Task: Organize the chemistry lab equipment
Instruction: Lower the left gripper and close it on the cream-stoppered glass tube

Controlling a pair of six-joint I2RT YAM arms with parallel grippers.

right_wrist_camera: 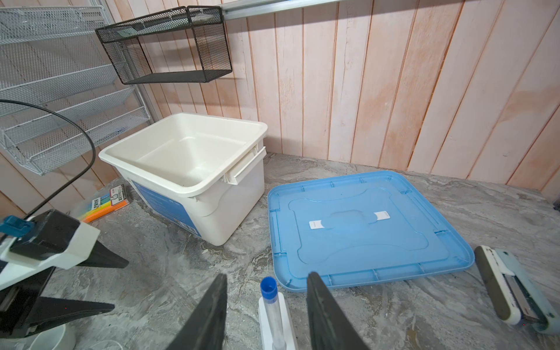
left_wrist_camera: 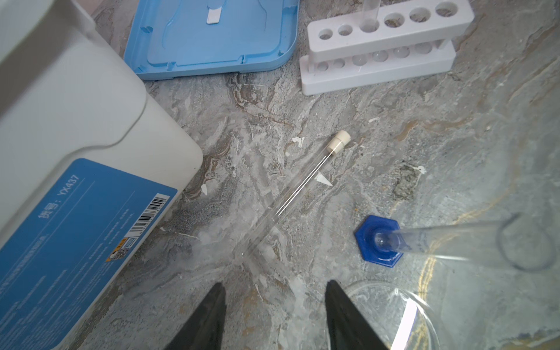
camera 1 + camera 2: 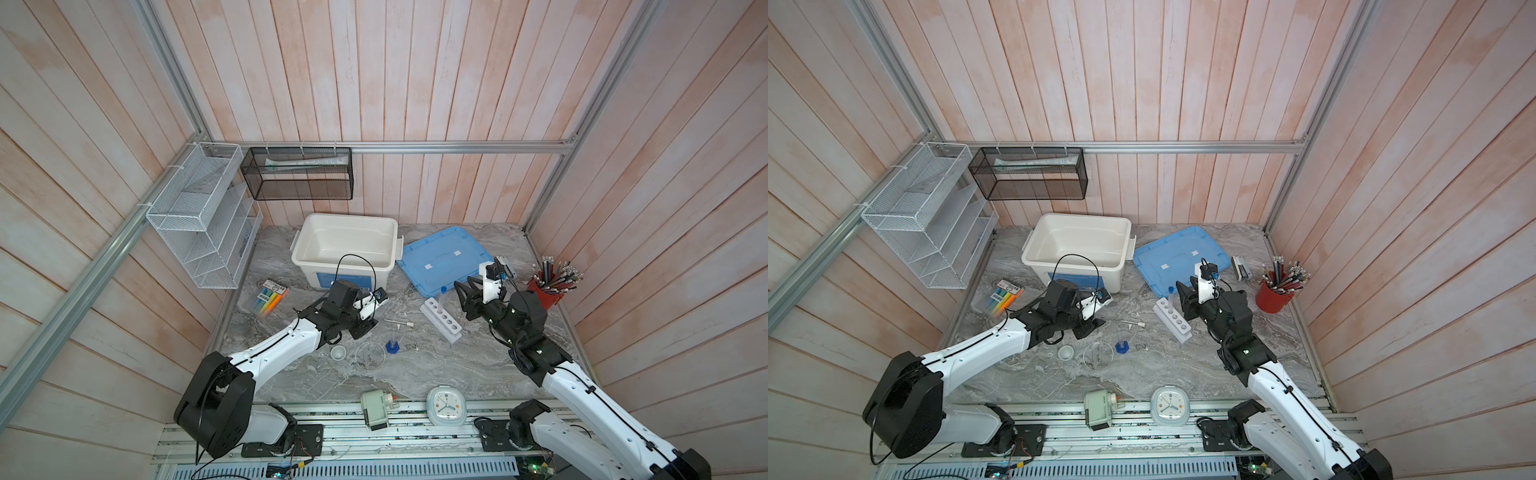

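Left gripper (image 2: 274, 300): jaws spread, nothing between them, low over the marble table (image 2: 303, 121). The white-capped tube (image 3: 398, 323) lies flat and loose at 3 o'clock from it in a top view, untouched. Main risk there, my read: it's thin, clear and round on slick stone, so a jaw that lands off-axis will roll or squirt it away rather than pinch it. It's crowded too. The blue-based cylinder (image 3: 392, 347) stands near the tube at its 6 o'clock. The round dish (image 3: 369, 355) sits at 6 o'clock from the gripper, with a small clear cup (image 3: 338, 353) at the dish's 9 o'clock. A low sweep or wrist swing could tip the cylinder, which looks top-heavy, or shove the dish. Right gripper (image 1: 268, 276): also spread, short of and above the blue-capped tube (image 1: 269, 286) that stands upright in the white rack (image 3: 441, 320). It's not pinching the tube. Risk: the rack looks light and unanchored, so a jaw clipping the tube or the rack's end would skid or tip it. A skewed pull could also bind the tube in its hole and lift the rack with it. The other five holes look free. White bin (image 3: 345, 245) at 12 o'clock from the left gripper is open, with the blue lid (image 3: 442, 259) flat beside it.
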